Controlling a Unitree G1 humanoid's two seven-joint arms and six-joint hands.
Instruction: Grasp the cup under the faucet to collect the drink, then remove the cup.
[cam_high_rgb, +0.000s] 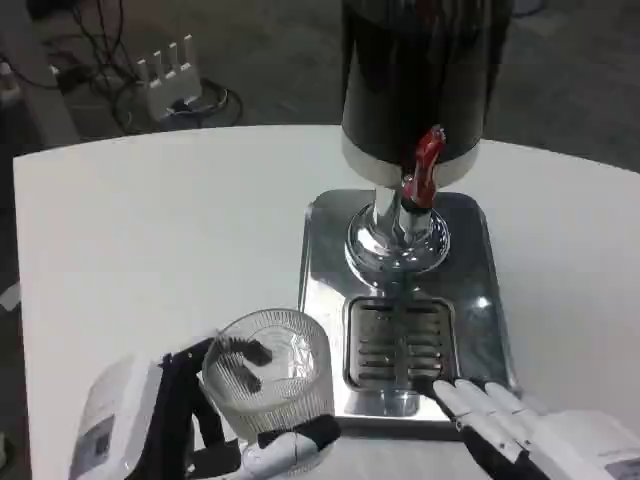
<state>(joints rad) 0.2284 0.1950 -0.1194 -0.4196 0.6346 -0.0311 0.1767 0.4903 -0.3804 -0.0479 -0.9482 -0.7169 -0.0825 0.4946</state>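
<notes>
The left hand (190, 425) is gripping the glass (268, 375); next, moving it toward two o'clock, under the faucet (424, 170). The right hand (520, 425) is resting open.

The tall dark cylindrical drink dispenser (415, 80) on its chrome pedestal blocks the far middle of the white table (150, 230), with its red-handled faucet (425, 165) jutting toward the robot over the shiny steel drip tray (325, 250). Under the faucet, the slotted grate (400, 340) lies open and unoccupied. The left hand (215, 420), holding the clear ribbed glass cup (268, 375), stands just beside the tray's left near corner. The right hand (500, 420) crowds the tray's near edge. Broad bare tabletop stretches left of the tray.
</notes>
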